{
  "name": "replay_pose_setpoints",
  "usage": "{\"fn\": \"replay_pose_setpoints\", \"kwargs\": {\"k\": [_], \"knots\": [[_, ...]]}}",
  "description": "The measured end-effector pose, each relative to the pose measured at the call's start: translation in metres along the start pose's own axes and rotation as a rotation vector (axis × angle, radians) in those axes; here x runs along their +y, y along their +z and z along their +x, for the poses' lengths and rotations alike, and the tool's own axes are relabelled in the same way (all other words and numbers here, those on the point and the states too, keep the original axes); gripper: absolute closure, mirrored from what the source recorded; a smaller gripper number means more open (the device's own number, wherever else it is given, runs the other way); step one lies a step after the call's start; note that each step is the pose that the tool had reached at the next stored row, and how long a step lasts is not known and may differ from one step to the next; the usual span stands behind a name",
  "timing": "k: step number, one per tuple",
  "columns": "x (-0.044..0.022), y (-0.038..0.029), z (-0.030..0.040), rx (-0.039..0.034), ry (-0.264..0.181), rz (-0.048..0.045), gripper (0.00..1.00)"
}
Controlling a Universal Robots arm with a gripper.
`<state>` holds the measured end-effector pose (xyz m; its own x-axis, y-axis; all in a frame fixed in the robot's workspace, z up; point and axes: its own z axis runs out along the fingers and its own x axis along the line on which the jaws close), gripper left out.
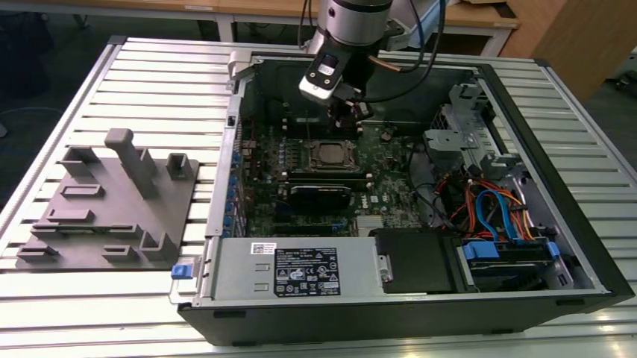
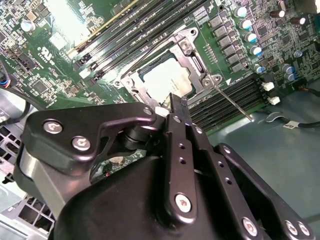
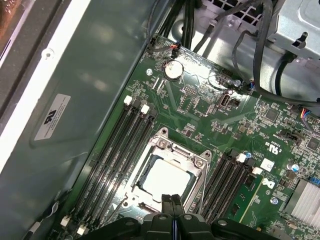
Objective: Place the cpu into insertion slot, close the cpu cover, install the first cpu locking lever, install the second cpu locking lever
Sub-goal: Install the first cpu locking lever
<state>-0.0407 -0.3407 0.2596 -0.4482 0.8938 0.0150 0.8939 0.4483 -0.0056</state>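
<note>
Inside the open computer case point(image 1: 398, 324) lying on the slatted tabletop point(image 1: 149, 67), the cpu point(image 3: 167, 177) sits flat in the insertion slot point(image 3: 142, 176). Its pale metal top shows through the square window of the cpu cover point(image 3: 172, 148), which looks folded down over it. The gripper point(image 3: 172, 200) hangs just above the socket with its two fingers pressed together and nothing between them. In the first wrist view the fingertips meet over the cover's rim at one side of the chip, so the socket lies straight below and slightly ahead of them, not off to a side. In the exterior view the arm stands over the far part of the case, and the socket lies just on the near side of the gripper. In the second wrist view a thin bare locking lever point(image 2: 231, 102) runs out from a corner of the cover, slanting across the neighbouring memory slots point(image 2: 245, 87). Its long axis points away from the socket, with its root near the fingertips and its free end farther off. It appears unlatched, though how high it stands cannot be told.
</note>
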Motion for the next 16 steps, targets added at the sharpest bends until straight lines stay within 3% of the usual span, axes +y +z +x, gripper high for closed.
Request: {"fn": "replay_pose_setpoints", "kwargs": {"k": [3, 10, 16], "knots": [[0.0, 0.0, 0.0, -0.0001, -0.008, 0.0001, 0.9], [-0.0001, 0.0, 0.0, -0.0005, -0.09, 0.0013, 0.9], [0.0, 0.0, 0.0, -0.0005, -0.094, 0.0013, 0.9]]}}
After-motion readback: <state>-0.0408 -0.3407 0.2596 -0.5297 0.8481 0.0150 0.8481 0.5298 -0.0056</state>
